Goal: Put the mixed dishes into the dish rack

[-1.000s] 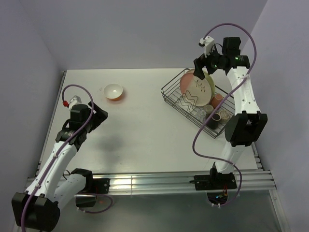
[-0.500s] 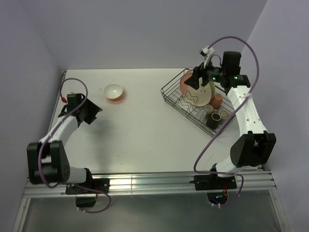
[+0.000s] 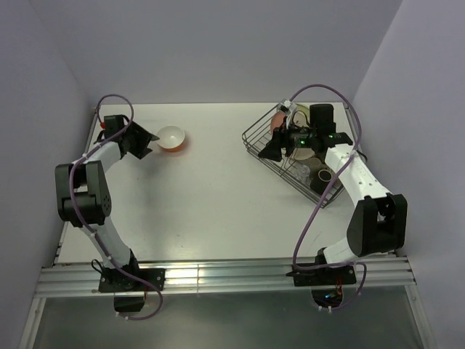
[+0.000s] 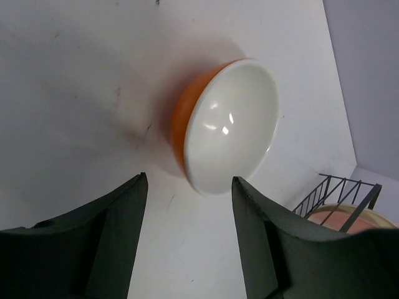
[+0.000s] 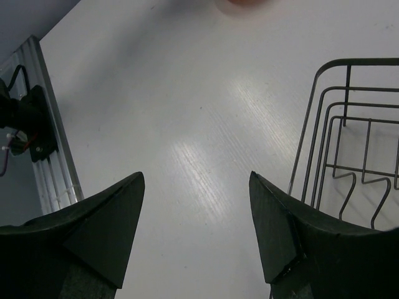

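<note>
The left gripper (image 3: 147, 138) stands with its two dark fingers (image 4: 115, 237) spread wide and gripping nothing, its tips low over the white table (image 3: 218, 196). A round ceramic bowl, orange outside and glossy white inside (image 4: 227, 124), sits upright on the table just ahead of those fingertips. In the left wrist view the bowl's near rim lies level with the mouth of the gap; whether a finger touches it cannot be told. Beyond the bowl, ahead and to the right of this hand, one corner of the rectangular dark metal wire dish rack (image 4: 336, 190) shows, with the edge of a pink-cream plate (image 4: 349, 218) inside it.

The right gripper (image 3: 270, 150) is also parted wide and empty, its fingers (image 5: 100, 230) hanging above bare table. The rack's wire end wall and wavy plate dividers stand just to the right of its right-hand finger, apart from it. From above, this hand hovers at the rack's left edge, with the basket stretching back under its wrist and forearm. The plate stands on edge in the rack behind the wrist, largely hidden by the arm, and cups (image 3: 320, 174) sit at the rack's end nearest the arm's base. The orange bowl lies well apart from this hand, far ahead of its fingertips
</note>
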`<state>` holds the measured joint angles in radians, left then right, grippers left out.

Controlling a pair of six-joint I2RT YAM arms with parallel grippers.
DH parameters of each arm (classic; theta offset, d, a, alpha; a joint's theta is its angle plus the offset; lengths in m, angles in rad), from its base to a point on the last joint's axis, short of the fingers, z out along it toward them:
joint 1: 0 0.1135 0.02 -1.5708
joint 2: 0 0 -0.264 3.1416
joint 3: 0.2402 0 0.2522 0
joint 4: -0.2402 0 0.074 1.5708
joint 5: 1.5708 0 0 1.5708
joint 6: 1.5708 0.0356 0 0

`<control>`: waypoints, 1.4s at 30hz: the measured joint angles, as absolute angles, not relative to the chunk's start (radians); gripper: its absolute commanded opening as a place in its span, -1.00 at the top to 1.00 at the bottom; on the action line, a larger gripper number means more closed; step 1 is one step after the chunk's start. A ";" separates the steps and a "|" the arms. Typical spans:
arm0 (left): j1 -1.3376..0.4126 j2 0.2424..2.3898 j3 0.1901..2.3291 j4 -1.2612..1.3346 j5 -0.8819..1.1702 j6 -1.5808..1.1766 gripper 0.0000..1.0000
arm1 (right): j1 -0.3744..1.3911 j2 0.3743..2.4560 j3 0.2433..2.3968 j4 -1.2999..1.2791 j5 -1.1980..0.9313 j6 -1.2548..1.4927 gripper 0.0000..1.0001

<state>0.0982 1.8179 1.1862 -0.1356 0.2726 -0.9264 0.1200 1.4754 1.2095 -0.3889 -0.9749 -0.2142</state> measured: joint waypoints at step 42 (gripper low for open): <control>-0.113 1.640 0.841 0.477 0.718 -1.069 1.00 | 0.398 1.569 1.391 -0.387 -0.797 0.204 -0.71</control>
